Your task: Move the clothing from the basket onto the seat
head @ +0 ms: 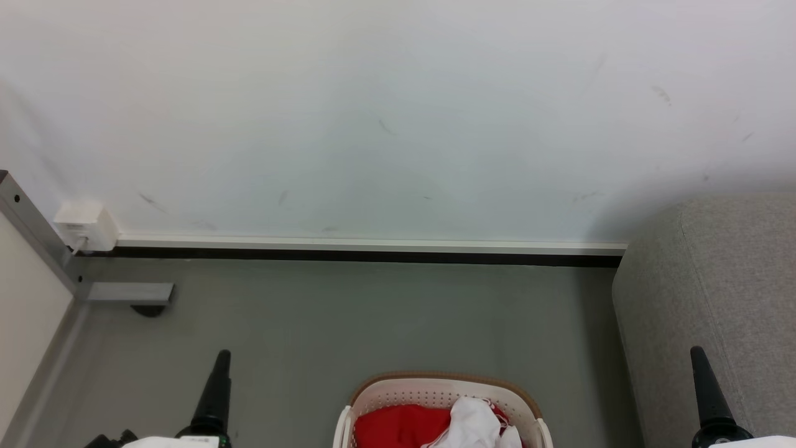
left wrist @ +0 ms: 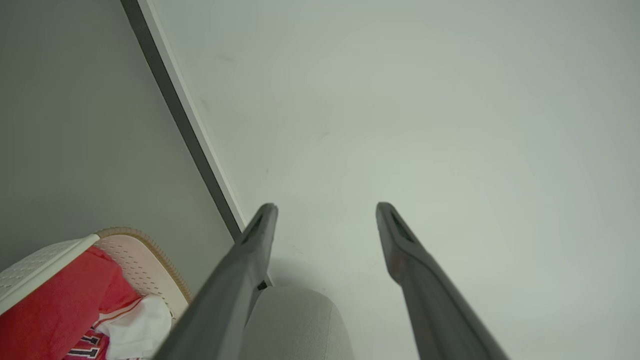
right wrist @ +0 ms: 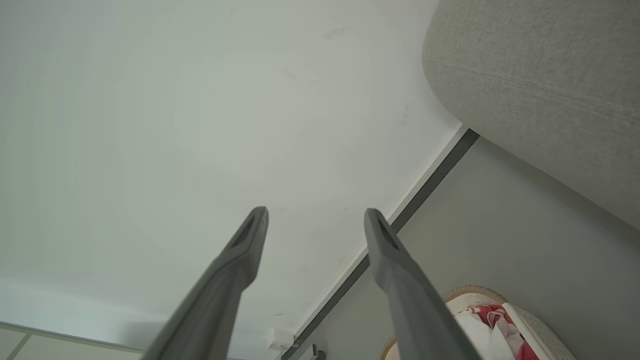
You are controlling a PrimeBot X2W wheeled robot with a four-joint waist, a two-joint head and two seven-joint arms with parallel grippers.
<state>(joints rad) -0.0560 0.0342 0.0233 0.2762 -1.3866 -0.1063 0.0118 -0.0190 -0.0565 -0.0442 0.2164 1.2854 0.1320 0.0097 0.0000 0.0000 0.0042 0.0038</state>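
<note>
The basket point(head: 435, 381), white with a brown rim, stands on the floor at the bottom middle of the head view. In it lies the clothing point(head: 398, 426): a red garment with a white piece on top. The grey seat point(head: 715, 280) rises to the right of the basket. A dark finger point(head: 217, 386) of my left gripper points up left of the basket, and a finger point(head: 706, 386) of my right gripper stands in front of the seat. My left gripper point(left wrist: 326, 206) is open and holds nothing, with the basket point(left wrist: 145, 260) and clothing point(left wrist: 50, 305) at its lower left. My right gripper point(right wrist: 316, 210) is open too, the seat point(right wrist: 550, 75) beside it.
A white wall with a dark baseboard point(head: 373, 254) runs behind the grey floor. A white socket box point(head: 84, 225) sits low on the wall at the left, beside a metal frame post point(head: 31, 230) and its foot point(head: 130, 292).
</note>
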